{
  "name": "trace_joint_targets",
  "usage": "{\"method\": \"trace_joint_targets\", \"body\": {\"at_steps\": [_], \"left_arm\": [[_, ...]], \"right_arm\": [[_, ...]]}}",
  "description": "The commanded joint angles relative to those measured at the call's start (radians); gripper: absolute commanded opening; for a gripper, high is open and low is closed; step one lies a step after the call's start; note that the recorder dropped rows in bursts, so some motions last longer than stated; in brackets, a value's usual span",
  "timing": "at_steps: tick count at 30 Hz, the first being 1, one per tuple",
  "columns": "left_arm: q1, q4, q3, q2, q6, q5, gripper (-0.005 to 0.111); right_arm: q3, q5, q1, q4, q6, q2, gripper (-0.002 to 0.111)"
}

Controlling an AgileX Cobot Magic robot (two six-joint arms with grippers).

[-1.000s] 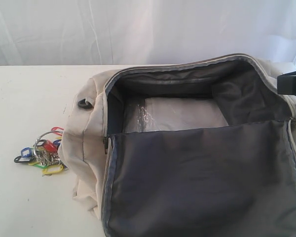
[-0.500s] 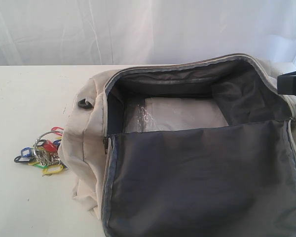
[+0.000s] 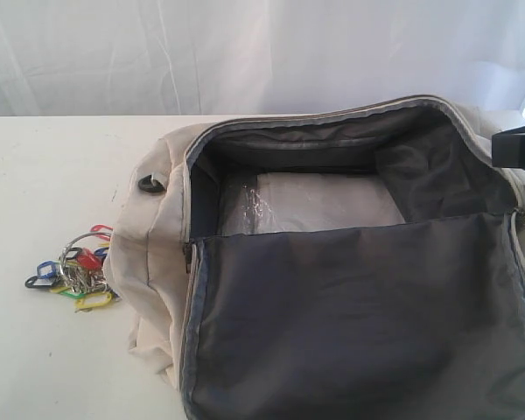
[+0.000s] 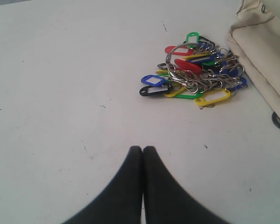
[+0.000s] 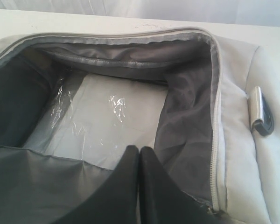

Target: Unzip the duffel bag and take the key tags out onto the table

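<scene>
Backdrop: pale curtain behind the table (image 3: 44, 175), a wide white top.
Bag: the duffel bag (image 3: 149, 245) lies right of centre, unzipped, with its flap folded toward the near edge (dark grey lining exposed).
Interior: a clear-wrapped pale panel (image 3: 332, 201) on the bag's floor.
Tags: the key tags (image 3: 77, 271) lie heaped on the table, just beside the bag's left end.
Left arm: the left gripper (image 4: 143, 150) has its fingers pressed together and holds nothing, over the table near the tags.
Right arm: the right gripper (image 5: 139, 150) has its fingers together and holds nothing, above the bag's open mouth.

The cream duffel bag (image 3: 157, 254) lies unzipped (dark lining showing); colourful key tags (image 3: 77, 274) rest beside it on the white table (image 3: 44, 175).
</scene>
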Motion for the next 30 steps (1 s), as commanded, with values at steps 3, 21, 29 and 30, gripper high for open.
{"method": "trace_joint_targets", "body": {"at_steps": [3,21,29,30], "left_arm": [[-0.006,0.000,0.001,-0.004,0.001,-0.004,0.000],[-0.006,0.000,0.001,-0.004,0.001,-0.004,0.000],[-0.006,0.000,0.001,-0.004,0.001,-0.004,0.000],[-0.006,0.000,0.001,-0.004,0.001,-0.004,0.000]], "right_arm": [[0.004,-0.010,0.000,-0.001,-0.009,-0.004,0.000],[0.053,-0.029,0.000,-0.112,-0.059,-0.298,0.000],[0.318,-0.067,0.000,-0.098,-0.020,-0.635,0.000],[0.351,-0.067,0.000,-0.086,0.000,-0.662,0.000]]}}
